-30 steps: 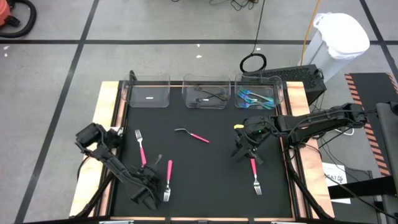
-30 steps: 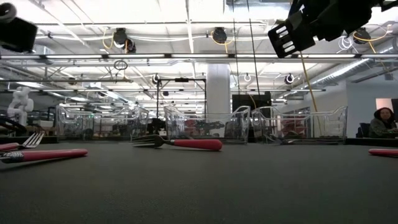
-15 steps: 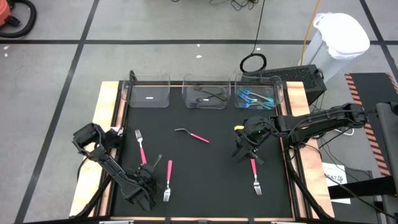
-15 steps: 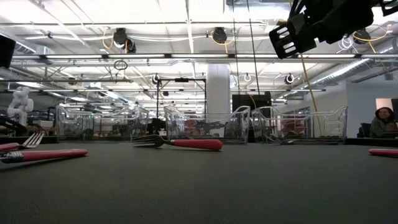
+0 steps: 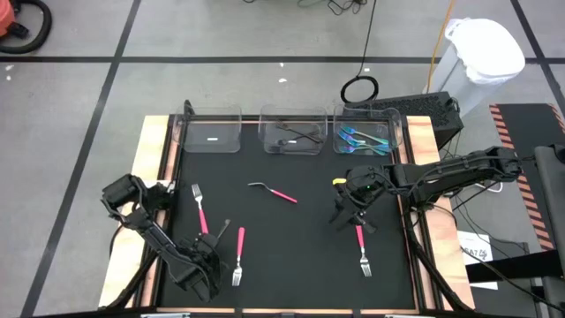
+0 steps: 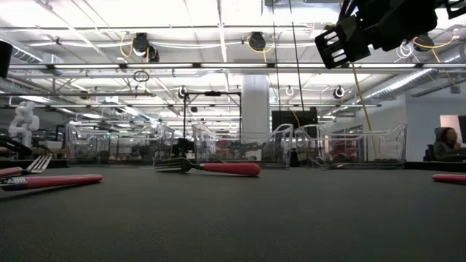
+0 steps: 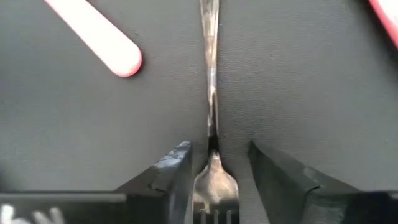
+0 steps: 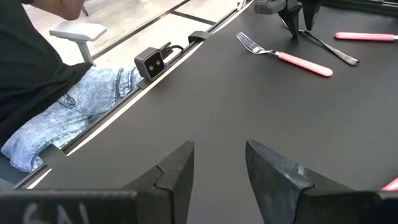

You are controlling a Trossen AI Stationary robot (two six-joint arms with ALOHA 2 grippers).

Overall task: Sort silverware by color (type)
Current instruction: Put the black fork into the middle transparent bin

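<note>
Fork [image 7: 212,93] lies between my left gripper [image 7: 214,171] fingers on the mat's near-left, jaws parted astride its dark neck, no grip yet. My right gripper [image 8: 219,163] hovers open mid-right, holding nothing, beside a pink fork [image 5: 361,246].

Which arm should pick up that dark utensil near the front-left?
Left. Its gripper already straddles the dark utensil, jaws on either side. The right gripper is across the table, empty.

Matt black tabletop [image 5: 291,238], glossy pink-handled fork [image 6: 211,167]
</note>
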